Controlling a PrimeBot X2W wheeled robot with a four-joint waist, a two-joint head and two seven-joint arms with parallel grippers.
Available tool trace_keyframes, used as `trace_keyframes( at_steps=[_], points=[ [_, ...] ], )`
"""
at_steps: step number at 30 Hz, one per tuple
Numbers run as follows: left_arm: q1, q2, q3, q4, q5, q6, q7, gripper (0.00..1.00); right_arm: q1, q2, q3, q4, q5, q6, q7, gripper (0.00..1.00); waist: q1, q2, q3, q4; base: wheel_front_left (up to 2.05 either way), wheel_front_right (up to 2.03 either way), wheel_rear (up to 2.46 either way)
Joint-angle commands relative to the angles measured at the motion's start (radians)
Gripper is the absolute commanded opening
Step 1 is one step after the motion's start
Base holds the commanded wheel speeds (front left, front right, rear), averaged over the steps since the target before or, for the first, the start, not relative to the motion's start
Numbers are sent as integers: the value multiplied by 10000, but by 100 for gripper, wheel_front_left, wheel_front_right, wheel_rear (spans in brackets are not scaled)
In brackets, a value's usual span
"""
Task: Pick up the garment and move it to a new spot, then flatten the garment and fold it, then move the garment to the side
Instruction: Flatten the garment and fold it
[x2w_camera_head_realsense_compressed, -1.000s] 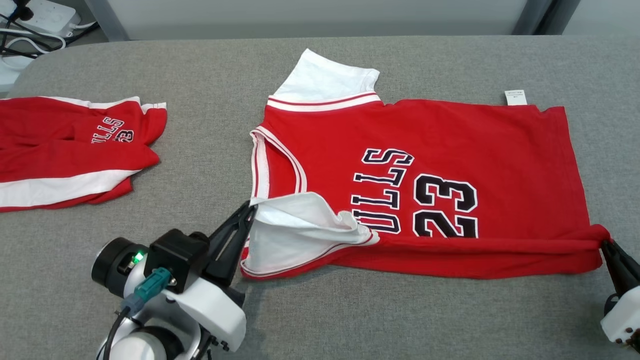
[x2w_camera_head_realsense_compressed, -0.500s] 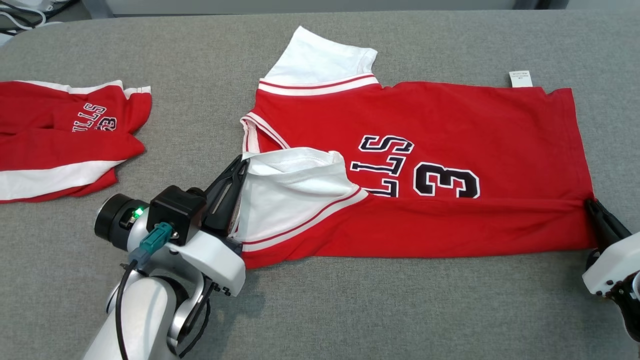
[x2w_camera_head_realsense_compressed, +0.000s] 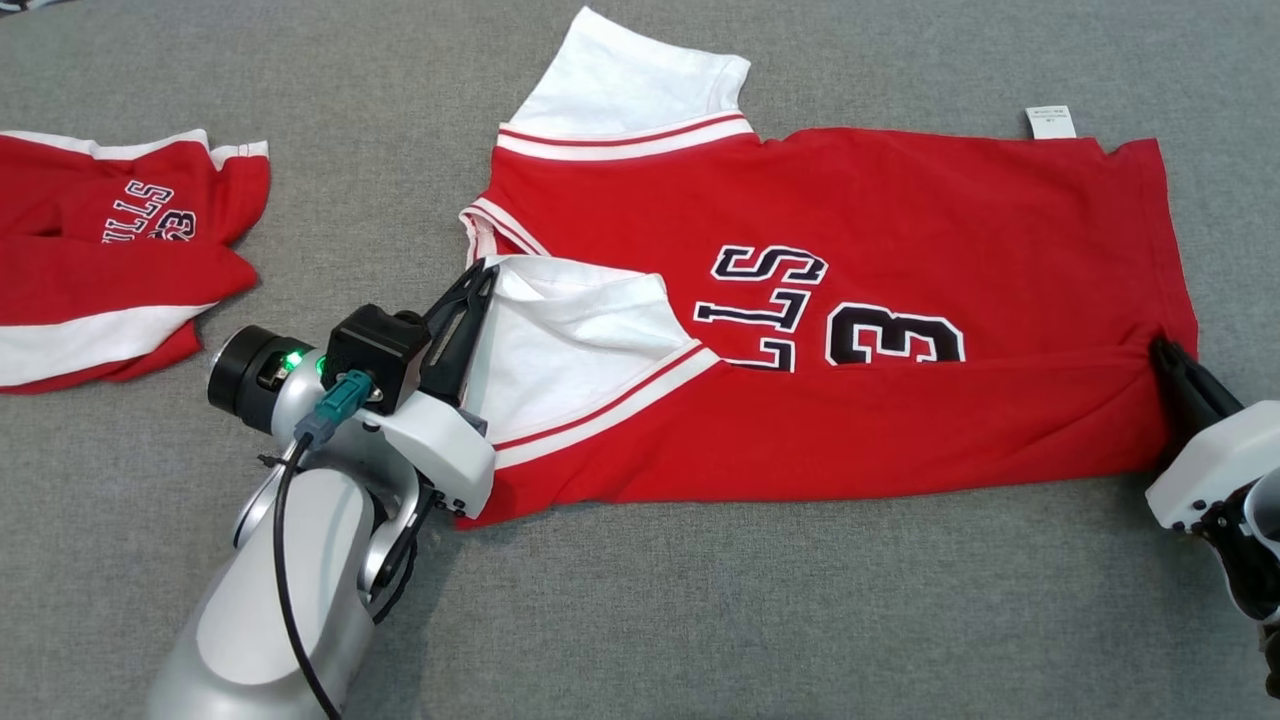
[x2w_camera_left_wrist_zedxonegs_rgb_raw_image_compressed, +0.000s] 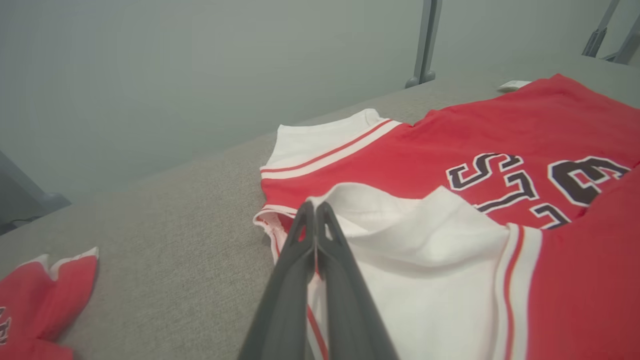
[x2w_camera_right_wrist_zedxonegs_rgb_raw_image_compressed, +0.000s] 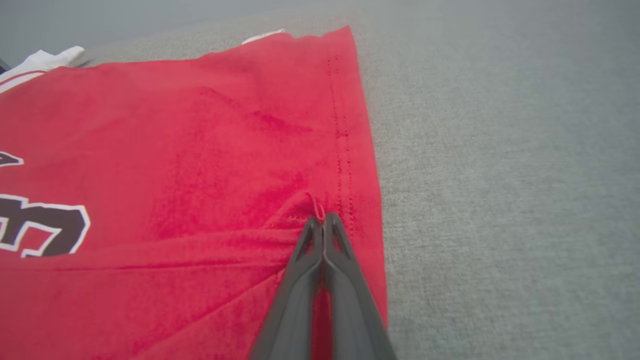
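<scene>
The garment (x2w_camera_head_realsense_compressed: 900, 210) is a red jersey with white sleeves and black lettering, lying across the grey table. Its near long edge is folded over the lower half of the print. My left gripper (x2w_camera_head_realsense_compressed: 485, 272) is shut on the white sleeve's corner, which lies turned over onto the red body. In the left wrist view the left gripper (x2w_camera_left_wrist_zedxonegs_rgb_raw_image_compressed: 316, 206) pinches the white fabric of the garment (x2w_camera_left_wrist_zedxonegs_rgb_raw_image_compressed: 500, 125). My right gripper (x2w_camera_head_realsense_compressed: 1160, 347) is shut on the folded hem at the garment's right end. The right wrist view has the right gripper (x2w_camera_right_wrist_zedxonegs_rgb_raw_image_compressed: 320, 218) holding a small pucker of the red garment (x2w_camera_right_wrist_zedxonegs_rgb_raw_image_compressed: 175, 140).
A second red and white jersey (x2w_camera_head_realsense_compressed: 110, 250) lies bunched at the table's left side, with a corner of it (x2w_camera_left_wrist_zedxonegs_rgb_raw_image_compressed: 45, 295) in the left wrist view. A white label (x2w_camera_head_realsense_compressed: 1050, 120) sticks out at the garment's far edge. Bare grey table (x2w_camera_head_realsense_compressed: 800, 620) lies along the near side.
Both grippers have carried the garment's near edge farther away from me, so the fold now covers more of the lettering and the first digit. The head camera has also tilted down.
</scene>
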Motion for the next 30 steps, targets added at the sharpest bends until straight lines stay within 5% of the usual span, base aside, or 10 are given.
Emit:
trace_keyframes(
  at_steps=[1,4,6,8,9,11,12,13,22,30],
  points=[
    [-482,216,311,54,144,8,-169,0,-113,-270,243,-40,104,0,-187,0,0,0,47,-23,0,0,0],
    [-760,168,242,756,217,37,-362,4,-315,-281,440,165,203,0,-299,0,0,0,103,-41,0,0,0],
    [-953,130,209,1212,234,34,-518,21,-446,-282,567,312,261,0,-373,0,0,0,121,-44,0,0,0],
    [-1155,87,183,1638,258,49,-729,51,-569,-267,702,451,322,0,-446,0,0,0,131,-44,0,0,0],
    [-1249,58,175,1839,266,65,-844,100,-629,-254,759,521,362,0,-491,1,0,0,130,-43,0,0,0],
    [-1415,-3,155,2200,269,88,-1043,100,-751,-236,849,662,422,0,-622,44,0,0,124,-41,0,0,0],
    [-1493,-30,144,2354,273,98,-1138,100,-809,-222,872,742,445,0,-706,93,0,0,121,-39,0,0,0],
    [-1564,-59,133,2495,274,106,-1217,100,-856,-207,909,816,466,0,-779,100,0,0,111,-36,0,0,0],
    [-1596,-237,284,2679,122,401,-1708,100,-1044,-274,1176,1017,305,0,-1715,100,0,0,-220,-32,0,0,0],
    [-361,-307,1013,1130,-464,867,-1851,100,-549,-332,1173,-20,-421,0,-2456,100,0,0,-938,-60,0,0,0]
  ],
)
